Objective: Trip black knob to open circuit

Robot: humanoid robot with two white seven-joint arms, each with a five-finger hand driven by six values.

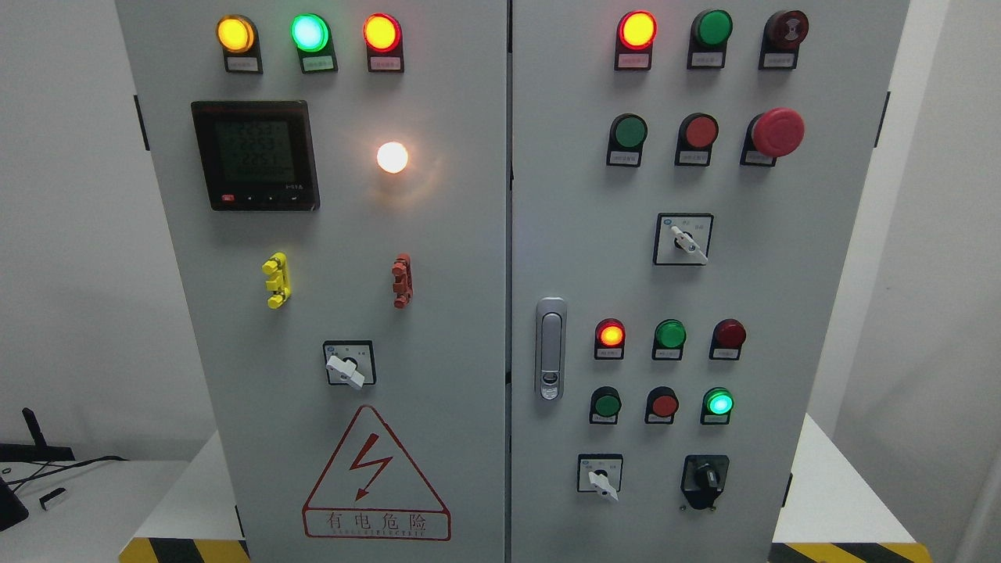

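The black knob (706, 478) sits at the lower right of the grey electrical cabinet's right door (751, 281), on a black square plate below a lit green lamp (718, 403). Its handle stands nearly upright, leaning slightly left. To its left is a white rotary switch (601, 478). Neither of my hands nor either arm shows in the head view.
Two more white rotary switches (686, 241) (346, 367), a red mushroom stop button (777, 131), rows of lamps and push buttons, a silver door latch (550, 348), a meter display (255, 154) and a red warning triangle (375, 477) cover the doors. Cables lie on a white surface (47, 489) at lower left.
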